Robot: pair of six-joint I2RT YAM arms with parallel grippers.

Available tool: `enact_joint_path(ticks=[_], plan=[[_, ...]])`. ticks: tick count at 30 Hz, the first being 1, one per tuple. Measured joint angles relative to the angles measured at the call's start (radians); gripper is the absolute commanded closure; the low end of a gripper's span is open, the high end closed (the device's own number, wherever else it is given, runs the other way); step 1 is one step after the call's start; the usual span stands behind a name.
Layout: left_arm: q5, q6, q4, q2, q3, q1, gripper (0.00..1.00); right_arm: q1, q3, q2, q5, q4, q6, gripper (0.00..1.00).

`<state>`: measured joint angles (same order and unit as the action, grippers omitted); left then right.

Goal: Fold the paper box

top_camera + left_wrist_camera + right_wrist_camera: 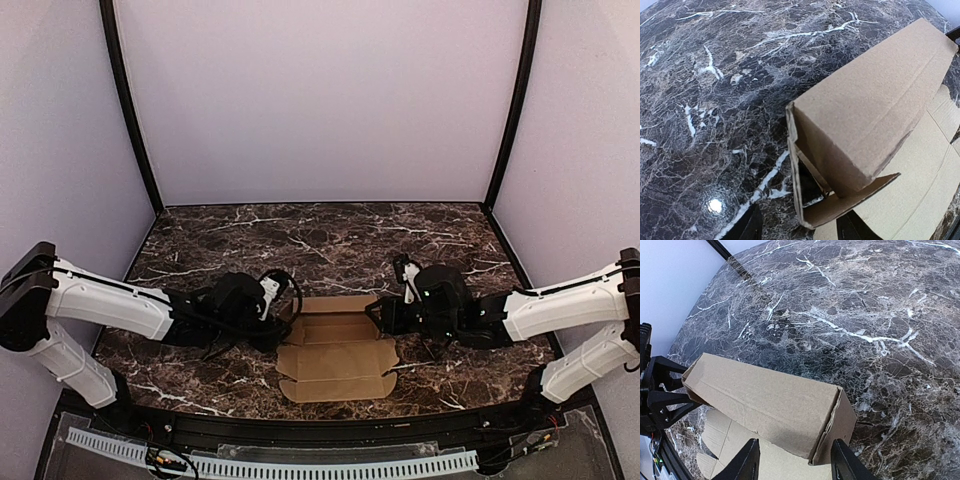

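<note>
Paper box [337, 355] lies on dark marbled table [220, 240]; lilac walls [320, 90] surround.

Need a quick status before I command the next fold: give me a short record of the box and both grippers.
object: paper box, on the table between the two arms
fold state: far part raised into a long hollow section; near panels lie flat
left gripper: jaws apart, astride the raised section's left end
right gripper: jaws apart, astride its right end
contact: cannot tell whether either gripper touches the cardboard
</note>
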<state>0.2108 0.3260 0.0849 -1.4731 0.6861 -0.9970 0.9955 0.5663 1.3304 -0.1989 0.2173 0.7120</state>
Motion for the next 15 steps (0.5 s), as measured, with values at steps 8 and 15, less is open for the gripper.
enact_joint_path(ticks=[8, 15], plan=[[-0.046, -0.01, 0.048, -0.058, 0.001, 0.0, 0.5, 0.0, -0.001, -0.003, -0.008, 0.008, 0.0, 0.53], [-0.061, -0.015, 0.077, -0.081, 0.016, 0.0, 0.51, 0.0, -0.001, -0.011, -0.032, 0.015, 0.0, 0.55]])
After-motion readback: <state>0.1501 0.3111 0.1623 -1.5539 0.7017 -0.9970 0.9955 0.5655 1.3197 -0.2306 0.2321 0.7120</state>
